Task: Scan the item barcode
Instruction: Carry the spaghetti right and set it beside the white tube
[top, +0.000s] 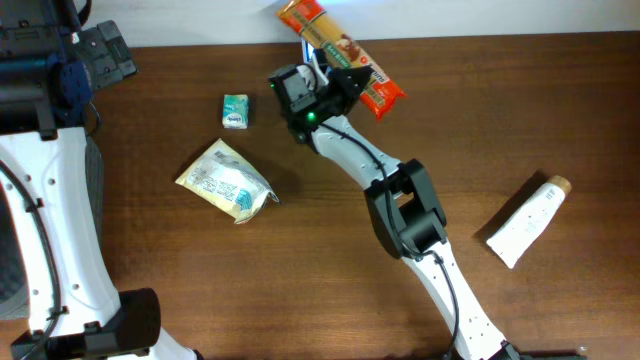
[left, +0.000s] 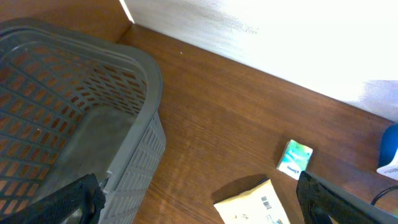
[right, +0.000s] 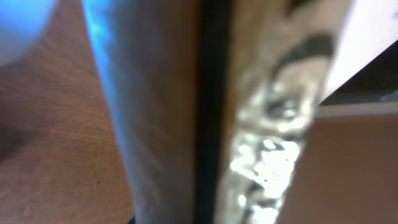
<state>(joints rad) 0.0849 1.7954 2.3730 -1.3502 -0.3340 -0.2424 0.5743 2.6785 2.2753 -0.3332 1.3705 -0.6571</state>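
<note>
No legible text anywhere

The counter (top: 500, 110) is dark, grained wood with a faint sheen. The basket (left: 143, 74) is matt grey plastic mesh. The orange packet (top: 312, 25) is glossy, crinkled film.

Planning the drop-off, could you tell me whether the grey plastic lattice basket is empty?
Empty where visible: the grey plastic lattice basket shows only bare floor; part lies outside frame.

Right arm (top: 405, 210) extended forward, elbow bent, right gripper (top: 345, 78) pinched closed, left gripper (left: 196, 194) spread wide
</note>
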